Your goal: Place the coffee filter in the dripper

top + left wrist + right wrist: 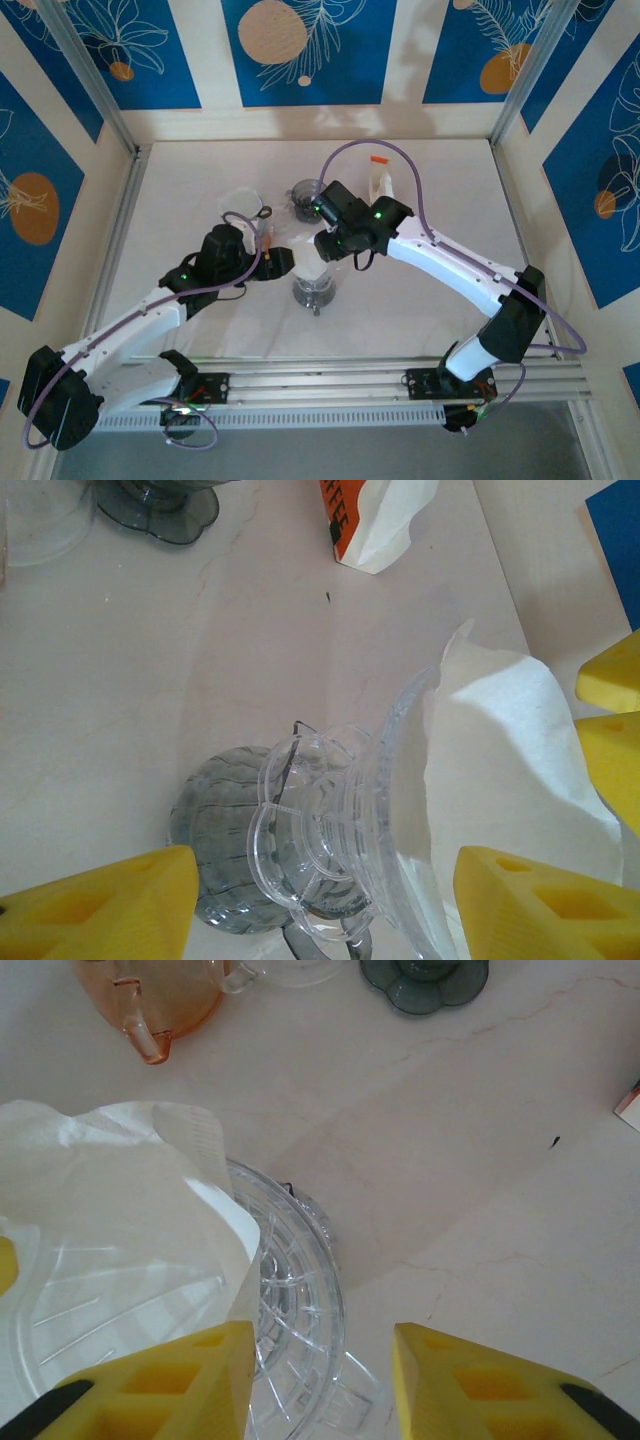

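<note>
A clear ribbed dripper (320, 830) stands mid-table over a smoky grey ribbed piece (215, 840); from above the stack shows as the dripper (313, 288). The white paper coffee filter (500, 750) sits inside the dripper, its crumpled edge rising above the rim, also seen as the filter (110, 1190) and the filter (312, 268). My right gripper (325, 1360) is open over the dripper's rim, its left finger (170, 1380) against the filter's edge. My left gripper (325, 890) is open, its yellow fingers standing either side of the dripper. From above, the left gripper (280, 262) and right gripper (322, 252) flank the dripper.
An orange dripper (160, 1000) and a dark grey dripper (425, 975) stand further back, with a clear vessel (245, 205) to the left. An orange-and-white filter packet (375, 520) lies at the back right. Metal frame posts border the table.
</note>
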### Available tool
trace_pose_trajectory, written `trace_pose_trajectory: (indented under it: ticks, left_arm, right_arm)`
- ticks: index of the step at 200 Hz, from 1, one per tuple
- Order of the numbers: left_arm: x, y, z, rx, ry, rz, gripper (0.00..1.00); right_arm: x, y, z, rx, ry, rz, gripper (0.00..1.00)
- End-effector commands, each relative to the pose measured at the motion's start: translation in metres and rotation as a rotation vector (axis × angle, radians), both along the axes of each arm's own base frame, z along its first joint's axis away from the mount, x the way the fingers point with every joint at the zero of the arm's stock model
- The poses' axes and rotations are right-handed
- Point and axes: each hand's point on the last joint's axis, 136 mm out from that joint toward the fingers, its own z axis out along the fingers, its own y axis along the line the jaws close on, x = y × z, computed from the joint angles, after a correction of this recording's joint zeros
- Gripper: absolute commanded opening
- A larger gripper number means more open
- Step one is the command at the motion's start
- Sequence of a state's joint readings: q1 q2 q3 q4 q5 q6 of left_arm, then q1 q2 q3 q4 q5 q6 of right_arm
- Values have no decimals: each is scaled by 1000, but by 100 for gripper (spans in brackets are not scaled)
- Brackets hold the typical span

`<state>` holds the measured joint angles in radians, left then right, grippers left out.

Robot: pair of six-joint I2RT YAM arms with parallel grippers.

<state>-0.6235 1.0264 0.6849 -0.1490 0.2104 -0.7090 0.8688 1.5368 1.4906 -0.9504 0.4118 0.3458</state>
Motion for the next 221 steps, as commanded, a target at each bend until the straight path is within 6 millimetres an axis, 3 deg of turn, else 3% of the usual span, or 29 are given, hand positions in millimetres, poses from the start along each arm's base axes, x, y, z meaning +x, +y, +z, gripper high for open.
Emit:
trace_pose_trajectory:
  ticks: [1,27,46,75,106,139,175,221]
  left_arm:
    - [-1,0,-2,-18,15,-6,68]
    - [-1,-1,-4,-18,20,-8,67]
    - [0,0,-5,-19,19,-3,67]
    - [0,0,-5,-17,17,-1,68]
    - [0,0,-5,-17,19,-2,68]
    - [0,0,-5,-19,19,-3,68]
    - [0,-1,-4,-23,18,-3,68]
    - [0,-1,9,-59,0,0,73]
  right_arm:
    - [5,-4,23,50,-62,-33,41]
    - [6,-11,37,84,-108,-52,40]
    - [0,-3,41,156,-80,-15,41]
    - [-8,9,24,170,33,22,45]
    - [-3,8,9,112,63,7,31]
    - [-3,10,5,106,80,7,28]
    - [-3,8,-1,76,77,1,0]
    - [3,-3,-10,-60,25,-5,0]
